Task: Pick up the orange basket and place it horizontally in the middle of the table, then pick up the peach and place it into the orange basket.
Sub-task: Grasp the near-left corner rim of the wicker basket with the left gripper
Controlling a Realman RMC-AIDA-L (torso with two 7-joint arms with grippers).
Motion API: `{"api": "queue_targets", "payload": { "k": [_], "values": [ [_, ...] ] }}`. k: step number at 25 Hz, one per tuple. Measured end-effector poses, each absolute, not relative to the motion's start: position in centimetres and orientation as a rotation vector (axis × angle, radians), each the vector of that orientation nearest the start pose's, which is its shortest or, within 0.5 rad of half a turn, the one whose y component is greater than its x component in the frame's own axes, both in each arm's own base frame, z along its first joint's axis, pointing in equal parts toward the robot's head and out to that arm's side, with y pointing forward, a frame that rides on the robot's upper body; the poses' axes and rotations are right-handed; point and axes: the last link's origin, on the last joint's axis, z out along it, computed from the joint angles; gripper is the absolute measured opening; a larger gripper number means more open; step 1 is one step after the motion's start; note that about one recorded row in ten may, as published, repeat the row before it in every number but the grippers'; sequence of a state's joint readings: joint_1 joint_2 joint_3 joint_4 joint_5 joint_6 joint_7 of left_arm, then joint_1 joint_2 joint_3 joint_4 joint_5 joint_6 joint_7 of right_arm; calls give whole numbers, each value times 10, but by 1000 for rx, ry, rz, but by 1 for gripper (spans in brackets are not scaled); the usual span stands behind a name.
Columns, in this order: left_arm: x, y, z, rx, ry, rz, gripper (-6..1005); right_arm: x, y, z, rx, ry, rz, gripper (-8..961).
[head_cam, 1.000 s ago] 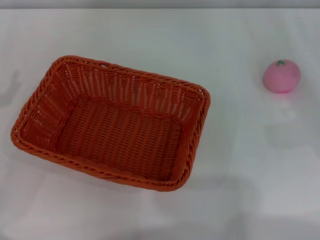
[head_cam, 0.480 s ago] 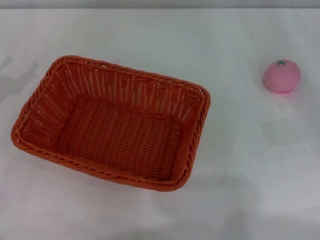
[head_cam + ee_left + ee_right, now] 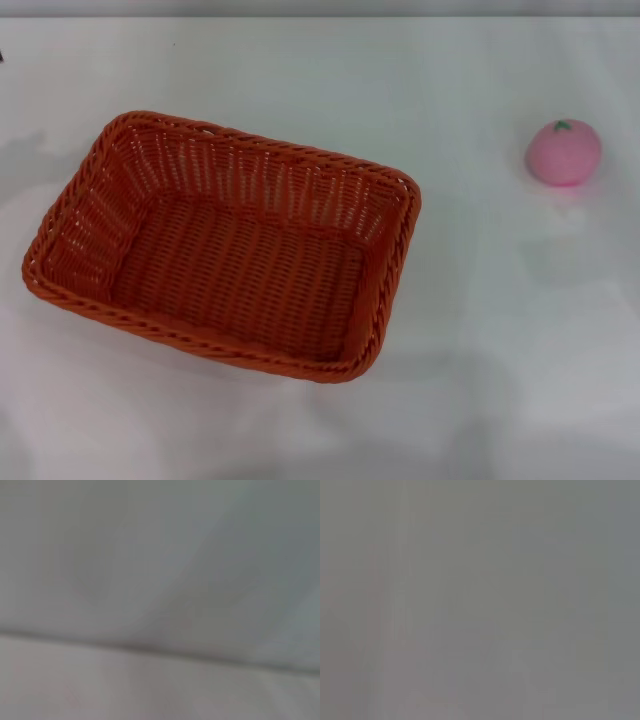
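The orange basket (image 3: pixel 225 245) lies open side up on the white table (image 3: pixel 480 330), left of the middle, its long sides slanting a little from upper left to lower right. It holds nothing. The peach (image 3: pixel 564 152), small, round and pink with a green stem mark, rests alone on the table at the far right. Neither gripper shows in the head view. Both wrist views show only plain grey-white surface, with no fingers and no task object in them.
A tiny dark speck shows at the head view's left edge near the top (image 3: pixel 1 55). The table's far edge runs along the top of the head view.
The basket and the peach have not moved. A faint shadow on the table at the far left has shifted upward, and a dark speck has appeared at the left edge.
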State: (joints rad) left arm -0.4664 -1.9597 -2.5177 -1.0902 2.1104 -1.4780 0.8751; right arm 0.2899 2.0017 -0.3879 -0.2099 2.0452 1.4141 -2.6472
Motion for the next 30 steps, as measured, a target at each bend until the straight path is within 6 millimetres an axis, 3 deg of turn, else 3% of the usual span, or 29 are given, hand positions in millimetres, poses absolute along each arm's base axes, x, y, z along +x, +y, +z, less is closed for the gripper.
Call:
{"api": "queue_targets", "payload": {
  "k": [10, 21, 30],
  "values": [
    [-259, 381, 133, -2252, -1433, -134, 866, 384, 284, 96, -1481, 416, 759, 780],
    [-241, 394, 80, -2418, -1419, 97, 866, 383, 284, 93, -1481, 425, 767, 779],
    [-243, 395, 58, -2441, -1430, 204, 864, 382, 284, 92, -1481, 429, 776, 780]
  ]
}}
